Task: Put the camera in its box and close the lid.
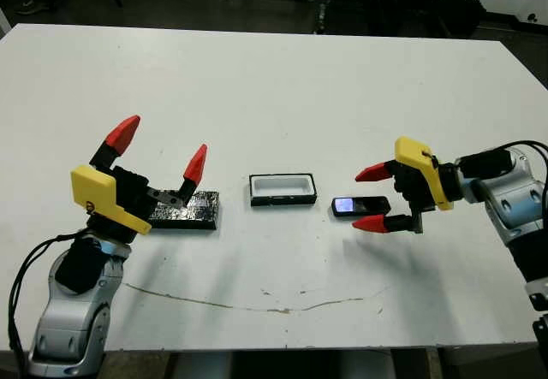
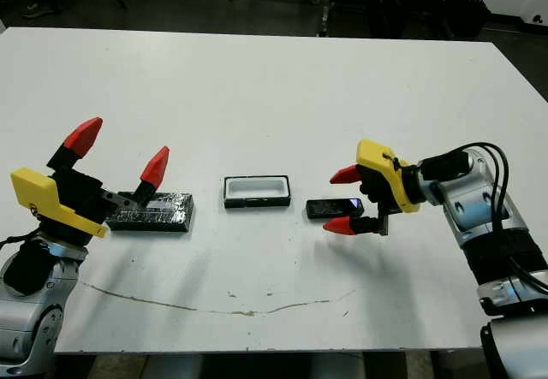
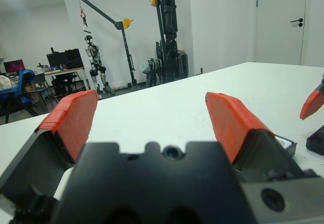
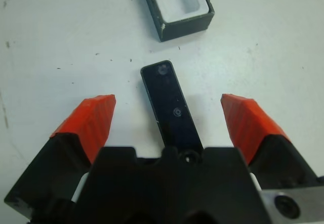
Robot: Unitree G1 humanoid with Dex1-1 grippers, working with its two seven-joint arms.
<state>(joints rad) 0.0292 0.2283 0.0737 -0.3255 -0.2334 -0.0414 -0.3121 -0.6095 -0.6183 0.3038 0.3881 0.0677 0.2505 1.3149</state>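
Reaching: right gripper [image 1: 375, 198] is hovering over the near end of the camera [image 1: 360, 205], jaws spread wide, one red tip on each side of the slim bar and neither touching it.
Camera: lying flat on the white bench [image 1: 274, 79], just right of the box [image 1: 282, 189], one end pointing toward the box.
Why so: the jaws are straddling the bar across its narrow width, which looks like the line-up for a pinch and a short carry to the box.
Box: sitting open at the middle of the bench, white lining showing, nothing inside.
Lid: glossy black slab [image 1: 190, 210] lying flat to the left of the box, apart from it, probably waiting until the camera is in.
Right arm: coming in from the right edge, wrist turned so the fingers are pointing left and low over the bench.
Left gripper [image 1: 159, 151]: poised beside the lid's left end, jaws wide open and pointing upward and away, holding nothing.
Stage: likely the first grasp, not yet made.
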